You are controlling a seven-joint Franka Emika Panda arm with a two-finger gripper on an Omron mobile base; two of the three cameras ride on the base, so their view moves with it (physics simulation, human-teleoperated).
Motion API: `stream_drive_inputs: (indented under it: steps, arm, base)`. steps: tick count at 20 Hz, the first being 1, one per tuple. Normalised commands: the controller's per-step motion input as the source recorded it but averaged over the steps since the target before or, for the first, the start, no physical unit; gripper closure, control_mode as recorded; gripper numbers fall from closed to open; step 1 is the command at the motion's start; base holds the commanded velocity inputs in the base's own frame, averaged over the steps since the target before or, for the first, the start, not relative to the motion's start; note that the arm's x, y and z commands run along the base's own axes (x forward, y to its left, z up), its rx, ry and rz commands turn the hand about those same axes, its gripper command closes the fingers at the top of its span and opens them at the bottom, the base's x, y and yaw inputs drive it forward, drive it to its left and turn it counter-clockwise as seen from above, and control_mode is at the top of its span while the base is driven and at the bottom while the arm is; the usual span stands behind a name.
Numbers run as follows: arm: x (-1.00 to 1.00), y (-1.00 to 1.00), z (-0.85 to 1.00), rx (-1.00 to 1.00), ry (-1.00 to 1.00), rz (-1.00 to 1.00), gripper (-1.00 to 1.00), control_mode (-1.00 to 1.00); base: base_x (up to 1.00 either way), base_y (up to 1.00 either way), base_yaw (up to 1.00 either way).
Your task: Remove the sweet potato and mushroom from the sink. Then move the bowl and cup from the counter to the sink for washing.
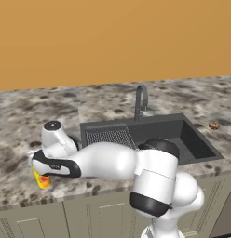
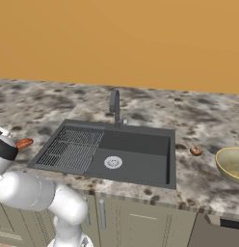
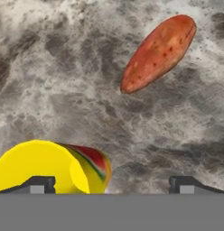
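My gripper (image 3: 114, 185) hangs open over the counter left of the sink (image 2: 136, 144), holding nothing. The yellow cup (image 3: 50, 167) with its red mark sits under the left fingertip (image 3: 41, 183), off to one side of the gap between the fingers. In the left base view the cup (image 1: 43, 179) peeks out below my hand. The orange-red sweet potato (image 3: 159, 52) lies on the counter beyond the cup, also seen left of the sink (image 2: 24, 143). The brown mushroom (image 2: 195, 151) rests on the counter right of the sink. The tan bowl (image 2: 232, 164) stands at the far right.
The grey faucet (image 2: 114, 107) rises behind the basin, whose ribbed drainer grid (image 2: 71, 147) takes up the left half, with the round drain (image 2: 112, 162) beside it. Speckled counter (image 1: 24, 116) stretches to the wall. Cabinet fronts (image 2: 140, 222) run below the edge.
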Motion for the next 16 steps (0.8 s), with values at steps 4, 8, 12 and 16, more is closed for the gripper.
stream_drive_inputs:
  steps: [4, 8, 12, 16]
  arm:
    - [0.08, 0.11, -0.06, 0.00, 0.00, -0.05, -1.00, -1.00]
    - [0.07, 0.11, -0.09, 0.00, 0.00, -0.04, -1.00, -1.00]
    - [0.09, 0.09, -0.07, 0.00, 0.00, -0.03, -1.00, -1.00]
    - [0.08, 0.05, -0.07, 0.00, 0.00, -0.03, -1.00, -1.00]
  base:
    - [0.00, 0.00, 0.00]
    - [0.00, 0.00, 0.00]
    - [0.00, 0.00, 0.00]
    - [0.00, 0.00, 0.00]
